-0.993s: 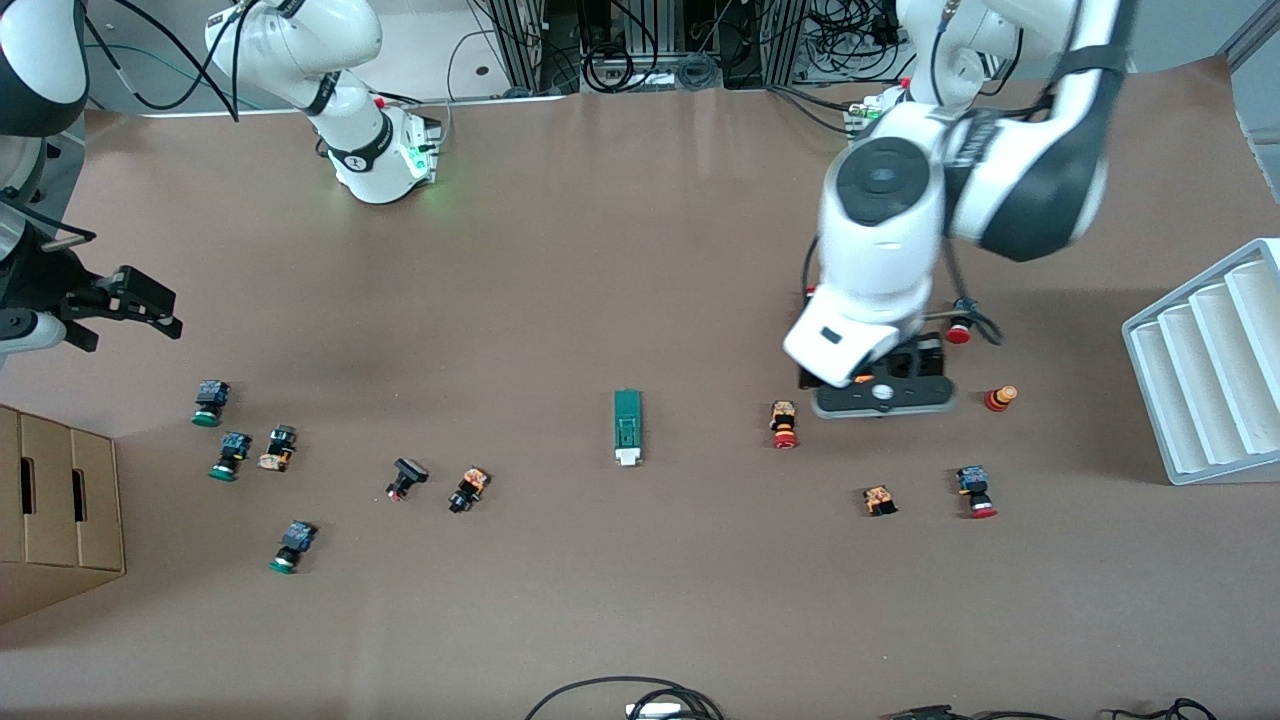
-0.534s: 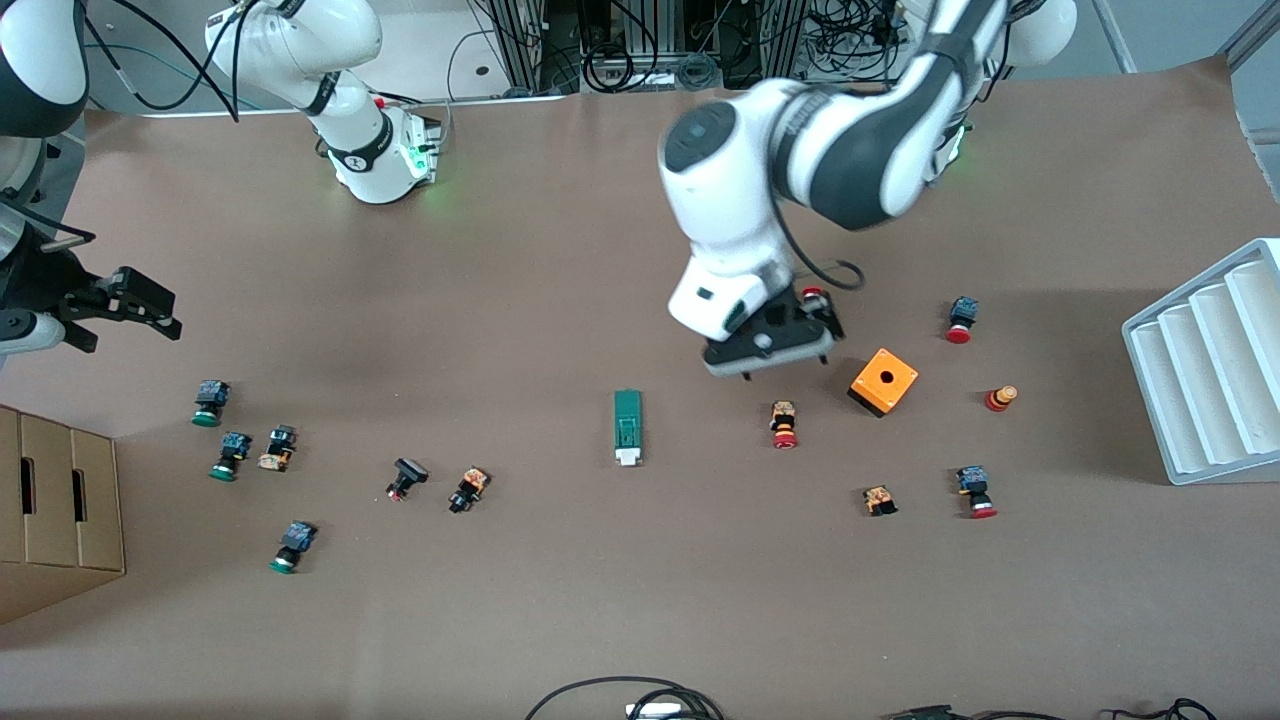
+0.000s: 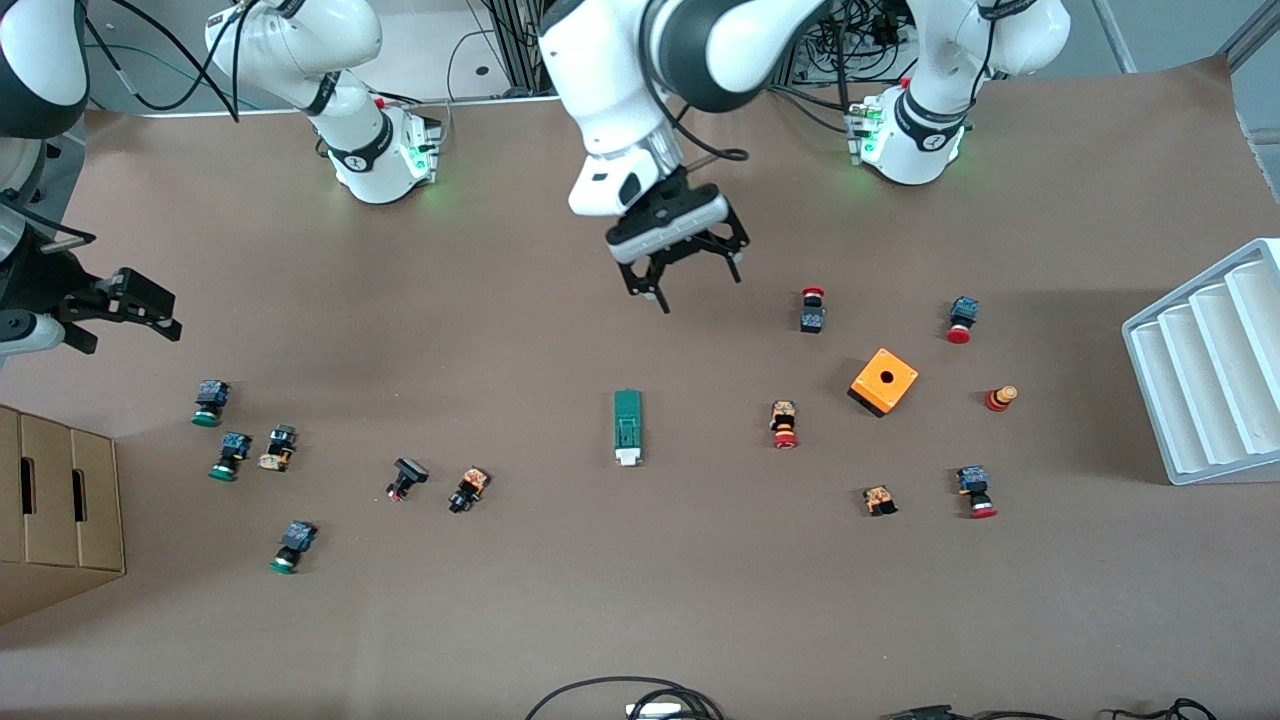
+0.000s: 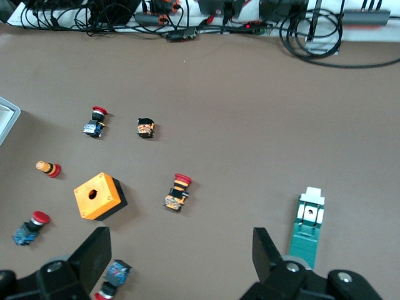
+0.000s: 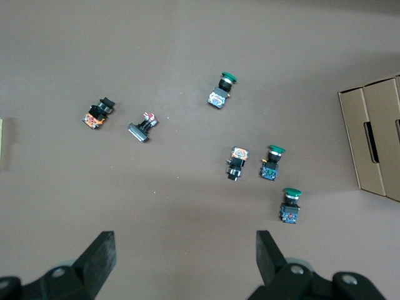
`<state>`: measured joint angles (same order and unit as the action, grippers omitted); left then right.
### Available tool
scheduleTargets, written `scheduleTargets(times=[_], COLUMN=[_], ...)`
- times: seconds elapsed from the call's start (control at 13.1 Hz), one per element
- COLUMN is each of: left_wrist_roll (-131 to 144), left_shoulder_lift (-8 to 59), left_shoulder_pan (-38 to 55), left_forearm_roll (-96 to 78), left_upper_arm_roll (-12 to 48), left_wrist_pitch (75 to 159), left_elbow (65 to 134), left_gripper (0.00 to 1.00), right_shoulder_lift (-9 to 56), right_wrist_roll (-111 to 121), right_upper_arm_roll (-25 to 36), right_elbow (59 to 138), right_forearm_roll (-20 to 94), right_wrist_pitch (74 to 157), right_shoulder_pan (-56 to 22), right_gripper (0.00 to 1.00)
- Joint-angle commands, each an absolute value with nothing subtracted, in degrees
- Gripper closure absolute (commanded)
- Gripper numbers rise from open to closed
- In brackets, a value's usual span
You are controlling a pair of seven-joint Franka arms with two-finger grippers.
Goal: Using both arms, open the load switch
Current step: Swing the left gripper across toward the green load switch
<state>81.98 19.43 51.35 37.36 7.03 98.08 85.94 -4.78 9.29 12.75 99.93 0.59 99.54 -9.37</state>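
Table (image 3: 560,620): brown surface. White stepped rack (image 3: 1215,360) at the left arm's end, cardboard box (image 3: 55,500) at the right arm's end.

Left arm (image 3: 640,90) reaches in from its base. Left gripper (image 3: 690,282) is up in the air over bare table, fingers spread wide, nothing between them. Right gripper (image 3: 125,305) waits over the table edge at its own end, above the box; jaws wide, empty.

Load switch (image 3: 627,427) lies flat mid-table, long axis pointing toward the front camera, white piece at the nearer end, untouched. Left wrist view has it (image 4: 307,226) just past one fingertip (image 4: 265,247), partly cut by the gripper body. Right wrist view shows only a pale sliver at the frame edge, possibly the switch; cannot confirm.

Right wrist view separates the green-capped buttons (image 5: 275,161) beside the box. Left wrist view resolves the orange box (image 4: 97,195) and its hole, with red-capped buttons (image 4: 178,190) around it.

Change: a second ago the left gripper hung high over the orange box, hiding it; half a second ago it was midway; now it is over open table toward the robots' bases from the switch. Nothing on the table shifted.

Room: bare table all around the switch; nearest parts are a black-and-orange button (image 3: 468,488) and a red-capped one (image 3: 783,424), both well apart.
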Motion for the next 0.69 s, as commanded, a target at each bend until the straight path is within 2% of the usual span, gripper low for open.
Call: scheduleTargets(times=[0.0, 0.31, 0.61], left_wrist_roll=[88.57, 98.26, 106.84], left_shoulder_lift=[22.32, 26.36, 29.35], left_shoulder_pan=[54.83, 56.87, 59.14], left_forearm_roll=[41.73, 47.98, 52.89], left_upper_arm_roll=[6.24, 6.15, 6.24], left_wrist_pitch=[99.4, 105.81, 108.36], left_elbow=[84.9, 84.9, 85.17], left_gripper=[0.0, 0.0, 0.0], right_shoulder_lift=[-4.13, -4.13, -4.13], right_wrist_roll=[9.32, 9.32, 9.32], right_upper_arm_roll=[12.57, 12.57, 12.57], right_elbow=[98.7, 98.7, 98.7], right_forearm_roll=[-1.05, -1.05, -1.05], right_wrist_pitch=[99.67, 99.67, 99.76], right_shoulder_pan=[-9.23, -9.32, -9.32], right_gripper=[0.0, 0.0, 0.0])
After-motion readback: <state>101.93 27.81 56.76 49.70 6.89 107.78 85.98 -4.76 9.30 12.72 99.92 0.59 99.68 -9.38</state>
